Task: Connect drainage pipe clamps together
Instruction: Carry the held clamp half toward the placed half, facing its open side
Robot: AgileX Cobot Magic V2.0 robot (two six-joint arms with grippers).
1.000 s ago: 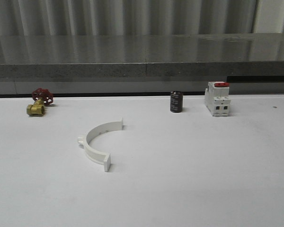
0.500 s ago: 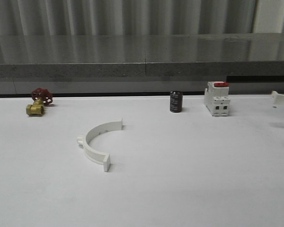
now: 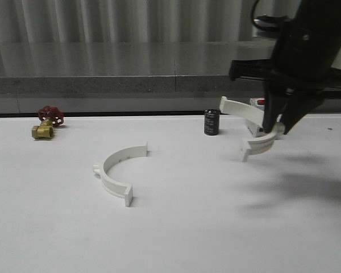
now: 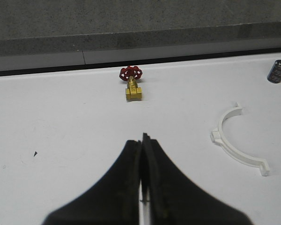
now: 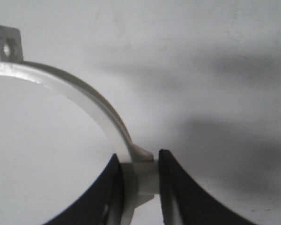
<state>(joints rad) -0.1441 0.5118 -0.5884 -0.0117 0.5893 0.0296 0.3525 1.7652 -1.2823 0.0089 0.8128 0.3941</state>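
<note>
One white half-ring drainage pipe clamp point(image 3: 118, 170) lies flat on the white table left of centre; it is also in the left wrist view point(image 4: 236, 140). A second clamp half point(image 3: 251, 126) hangs above the table at the right, with my right gripper point(image 3: 279, 128) shut on its middle. The right wrist view shows that clamp's arc point(image 5: 79, 101) running up from the gripper point(image 5: 139, 176), whose fingers press its middle tab. My left gripper point(image 4: 143, 140) is shut with nothing in it, over bare table well short of the lying clamp.
A brass valve with red handwheel point(image 3: 46, 123) sits at the back left. A small dark cylinder point(image 3: 211, 122) stands at the back centre, and a white breaker with red top point(image 3: 256, 116) is partly hidden behind the held clamp. A grey ledge point(image 3: 131, 82) borders the table's far edge.
My right arm has come in from the right carrying the second clamp half, which was only at the frame's right edge half a second ago. The lying clamp has not moved.
</note>
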